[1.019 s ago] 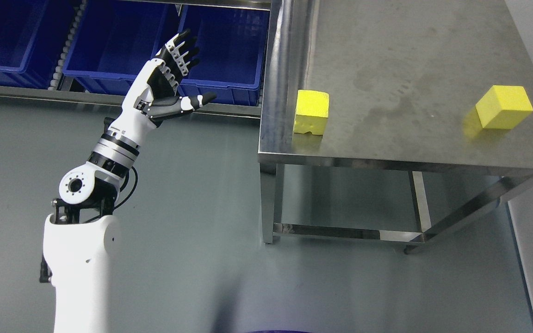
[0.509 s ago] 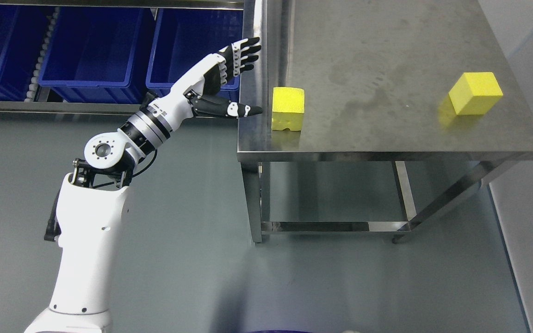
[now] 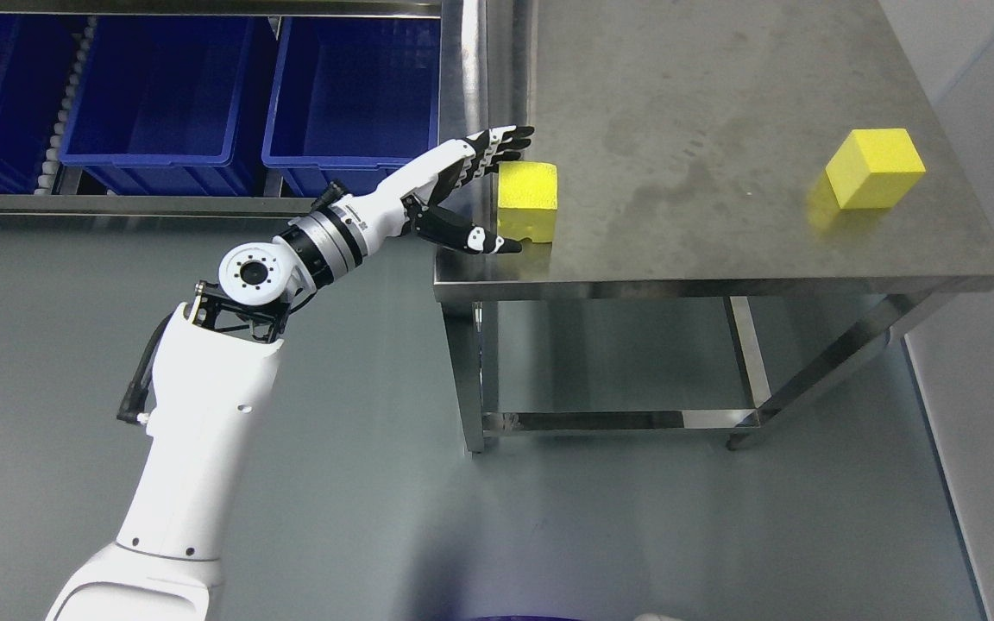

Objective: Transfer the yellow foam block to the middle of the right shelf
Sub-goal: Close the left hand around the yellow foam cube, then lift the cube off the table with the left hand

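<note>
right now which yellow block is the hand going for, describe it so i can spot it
On the steel table, look at the near left corner. The foam block sits there, framed by the open left hand. Unlike the clean cube far right, its front bottom edge is notched.

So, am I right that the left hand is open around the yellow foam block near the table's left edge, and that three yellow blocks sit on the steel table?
Not quite: the head view shows two yellow blocks, not three. One block sits near the left edge of the table, with the open left hand around it; the other block sits near the right edge.
</note>
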Tool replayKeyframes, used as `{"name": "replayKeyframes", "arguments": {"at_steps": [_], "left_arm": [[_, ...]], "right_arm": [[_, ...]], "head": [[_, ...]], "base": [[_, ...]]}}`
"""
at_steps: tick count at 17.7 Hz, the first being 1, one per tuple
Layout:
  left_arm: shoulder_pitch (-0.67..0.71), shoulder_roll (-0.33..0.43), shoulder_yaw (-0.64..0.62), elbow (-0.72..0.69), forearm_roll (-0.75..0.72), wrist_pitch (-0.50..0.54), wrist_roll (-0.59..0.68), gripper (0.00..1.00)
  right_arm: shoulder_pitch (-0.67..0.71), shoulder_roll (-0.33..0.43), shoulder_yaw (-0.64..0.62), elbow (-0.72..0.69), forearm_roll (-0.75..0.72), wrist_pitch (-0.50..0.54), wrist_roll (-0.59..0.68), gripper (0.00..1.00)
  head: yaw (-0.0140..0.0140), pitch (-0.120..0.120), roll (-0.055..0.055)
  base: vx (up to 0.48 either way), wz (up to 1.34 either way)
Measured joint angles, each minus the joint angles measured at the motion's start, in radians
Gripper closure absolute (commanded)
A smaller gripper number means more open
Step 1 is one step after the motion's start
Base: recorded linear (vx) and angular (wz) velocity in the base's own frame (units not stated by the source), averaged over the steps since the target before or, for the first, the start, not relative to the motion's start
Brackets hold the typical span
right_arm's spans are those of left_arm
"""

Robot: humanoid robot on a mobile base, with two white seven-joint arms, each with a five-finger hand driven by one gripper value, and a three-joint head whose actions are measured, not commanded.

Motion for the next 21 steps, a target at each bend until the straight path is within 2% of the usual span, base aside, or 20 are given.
{"name": "replayKeyframes", "arguments": {"at_steps": [3, 5, 6, 9, 10, 11, 16, 18, 21], "left_arm": [[-0.015, -0.015, -0.015, 0.045, -0.021, -0.011, 0.002, 0.03], [-0.022, -0.023, -0.025, 0.074, -0.036, -0.015, 0.003, 0.12], [-0.029, -0.027, -0.029, 0.086, -0.041, -0.015, 0.003, 0.2], [-0.037, -0.036, -0.034, 0.115, -0.05, -0.033, 0.003, 0.56], [-0.037, -0.039, -0.032, 0.125, -0.052, -0.052, 0.003, 0.65], [-0.036, -0.041, -0.027, 0.135, -0.055, -0.08, 0.003, 0.69], [-0.027, -0.05, 0.02, 0.173, -0.047, -0.17, -0.004, 0.82], [-0.028, -0.051, 0.04, 0.179, 0.014, -0.221, 0.002, 0.83], [-0.031, -0.054, 0.068, 0.164, 0.188, -0.281, 0.058, 0.82]], "right_arm": [[0.0, 0.0, 0.0, 0.0, 0.0, 0.0, 0.0, 0.0], [0.0, 0.0, 0.0, 0.0, 0.0, 0.0, 0.0, 0.0], [0.0, 0.0, 0.0, 0.0, 0.0, 0.0, 0.0, 0.0], [0.0, 0.0, 0.0, 0.0, 0.0, 0.0, 0.0, 0.0], [0.0, 0.0, 0.0, 0.0, 0.0, 0.0, 0.0, 0.0], [0.0, 0.0, 0.0, 0.0, 0.0, 0.0, 0.0, 0.0], [0.0, 0.0, 0.0, 0.0, 0.0, 0.0, 0.0, 0.0], [0.0, 0.0, 0.0, 0.0, 0.0, 0.0, 0.0, 0.0], [0.0, 0.0, 0.0, 0.0, 0.0, 0.0, 0.0, 0.0]], "head": [[0.0, 0.0, 0.0], [0.0, 0.0, 0.0], [0.0, 0.0, 0.0], [0.0, 0.0, 0.0], [0.0, 0.0, 0.0], [0.0, 0.0, 0.0], [0.0, 0.0, 0.0], [0.0, 0.0, 0.0], [0.0, 0.0, 0.0]], "base": [[0.001, 0.01], [0.001, 0.01], [0.001, 0.02], [0.001, 0.04], [0.003, 0.05], [-0.004, 0.02], [0.001, -0.02], [0.0, -0.01], [0.004, 0.08]]}}
